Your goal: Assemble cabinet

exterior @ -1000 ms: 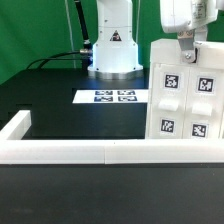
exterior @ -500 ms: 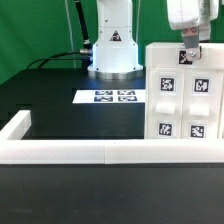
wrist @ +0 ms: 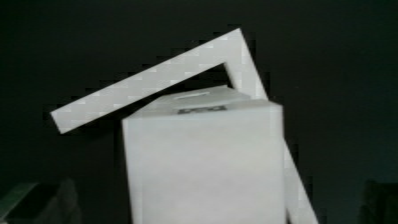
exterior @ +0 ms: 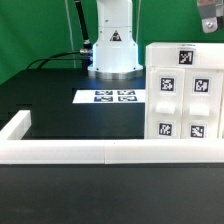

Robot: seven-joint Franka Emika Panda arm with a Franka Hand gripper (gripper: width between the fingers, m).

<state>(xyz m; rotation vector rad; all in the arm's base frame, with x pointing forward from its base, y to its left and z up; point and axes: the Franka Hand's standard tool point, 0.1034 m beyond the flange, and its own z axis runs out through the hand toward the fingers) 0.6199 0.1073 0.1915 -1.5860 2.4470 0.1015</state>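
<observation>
- The low white border wall (exterior: 80, 152) runs across the black table (exterior: 60, 115) and turns away at its left end in the exterior view.
- The cabinet (exterior: 185, 95) stands upright on the table just behind that wall, at the exterior view's right; its near face carries four square tags, and one more tag sits on its top.
- In the wrist view the cabinet (wrist: 199, 160) shows as a tall white box from above, with the angled border wall (wrist: 169, 75) beyond it.
- The marker board (exterior: 107, 96) lies flat on the table, farther back and left of the cabinet, apart from it.
- The robot's base (exterior: 112, 50) stands at the far side, behind the marker board.
- The hand (exterior: 212, 20) hangs above the cabinet's top at the picture's upper right edge, clear of it; its fingers (wrist: 54, 200) are spread wide with nothing between them.
</observation>
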